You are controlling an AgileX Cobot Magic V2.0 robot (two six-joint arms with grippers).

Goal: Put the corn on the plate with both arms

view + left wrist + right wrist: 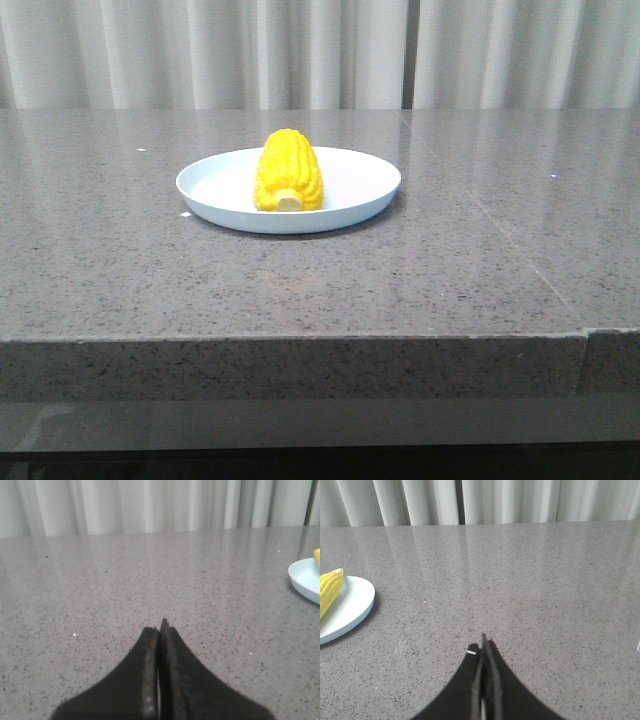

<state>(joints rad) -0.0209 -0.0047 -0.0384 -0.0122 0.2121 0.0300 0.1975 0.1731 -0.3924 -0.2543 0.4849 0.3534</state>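
Note:
The yellow corn [288, 172] lies on the pale blue-white plate [355, 180] near the middle of the table, its pale cut stem end toward the front. Neither arm shows in the front view. In the left wrist view my left gripper [160, 627] is shut and empty over bare table, with the plate's rim [305, 577] and a sliver of corn [317, 555] far to one side. In the right wrist view my right gripper [482, 647] is shut and empty, well apart from the plate [350, 607] and the corn [330, 590].
The grey speckled stone table [480, 270] has a seam running along its right part and a front edge near the camera. Pale curtains [320, 50] hang behind the table's far edge.

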